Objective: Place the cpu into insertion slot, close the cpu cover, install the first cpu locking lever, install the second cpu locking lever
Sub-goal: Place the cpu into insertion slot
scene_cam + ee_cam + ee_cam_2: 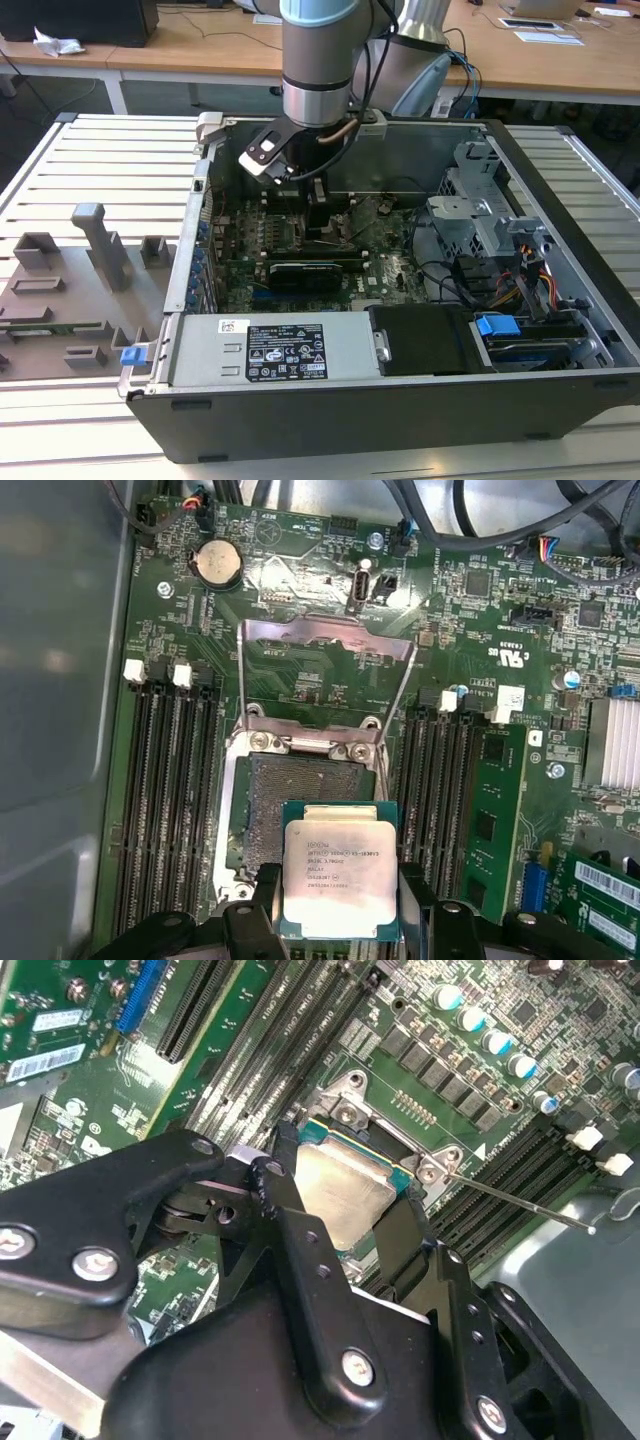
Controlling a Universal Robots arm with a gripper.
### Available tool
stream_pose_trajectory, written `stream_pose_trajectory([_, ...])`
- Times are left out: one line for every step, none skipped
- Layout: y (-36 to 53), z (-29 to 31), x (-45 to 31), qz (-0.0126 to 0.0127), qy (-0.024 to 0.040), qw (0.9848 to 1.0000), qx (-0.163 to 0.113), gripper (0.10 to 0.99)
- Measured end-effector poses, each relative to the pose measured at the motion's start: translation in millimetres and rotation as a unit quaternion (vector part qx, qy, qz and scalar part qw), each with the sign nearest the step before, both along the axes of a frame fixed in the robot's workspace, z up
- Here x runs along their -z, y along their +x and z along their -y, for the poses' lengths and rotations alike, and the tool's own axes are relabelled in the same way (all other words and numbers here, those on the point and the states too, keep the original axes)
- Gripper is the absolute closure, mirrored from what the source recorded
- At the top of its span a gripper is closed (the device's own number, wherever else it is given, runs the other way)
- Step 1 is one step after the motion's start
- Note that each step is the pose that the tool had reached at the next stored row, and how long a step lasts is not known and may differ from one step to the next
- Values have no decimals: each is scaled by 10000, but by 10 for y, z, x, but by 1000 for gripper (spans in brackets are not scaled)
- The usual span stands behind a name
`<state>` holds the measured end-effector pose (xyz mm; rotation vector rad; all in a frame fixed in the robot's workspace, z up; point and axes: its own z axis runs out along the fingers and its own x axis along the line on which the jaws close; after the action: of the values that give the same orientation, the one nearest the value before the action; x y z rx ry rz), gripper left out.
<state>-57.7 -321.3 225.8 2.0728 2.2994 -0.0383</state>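
Observation:
The cpu (340,875), a square chip with a dull silver top, sits between my gripper's (340,925) black fingers (262,905), which are shut on its two sides. In the second wrist view the cpu (340,1200) shows between the fingers (290,1210) of the gripper (345,1215). Just under and beyond it lies the insertion slot (295,785), its dark contact field uncovered. The cpu cover (320,630) stands swung open behind the slot. A thin metal lever rod (520,1205) sticks out beside the socket. In the exterior view the gripper (318,215) reaches down inside the computer case.
Long black memory slots (165,800) flank the socket on both sides. A silver labelled box (290,350) and a black box (420,340) line the case's near side. A drive cage (490,220) with cables fills the exterior view's right. Grey fixtures (95,250) stand on the table outside.

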Motion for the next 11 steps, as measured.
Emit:
stream_pose_trajectory([0, -10, 0, 0, 0, 10000, 0, 541])
stream_pose_trajectory([1, -37, 1, 0, 0, 10000, 2, 541])
stream_pose_trajectory([1, -48, 3, 0, -1, 10000, 9, 541])
stream_pose_trajectory([1, -55, 6, 0, 0, 10000, 19, 541])
stream_pose_trajectory([2, -59, 12, 1, 1, 10000, 43, 541])
stream_pose_trajectory([2, -62, 16, 1, 1, 10000, 67, 541])
stream_pose_trajectory([2, -66, 25, 0, 1, 9999, 115, 541])
stream_pose_trajectory([2, -69, 36, 0, 9, 9999, 138, 541])
stream_pose_trajectory([5, -72, 45, -2, 14, 9999, 139, 541])
stream_pose_trajectory([8, -75, 52, -4, 19, 9999, 140, 541])
stream_pose_trajectory([12, -79, 65, -8, 30, 9999, 142, 541])
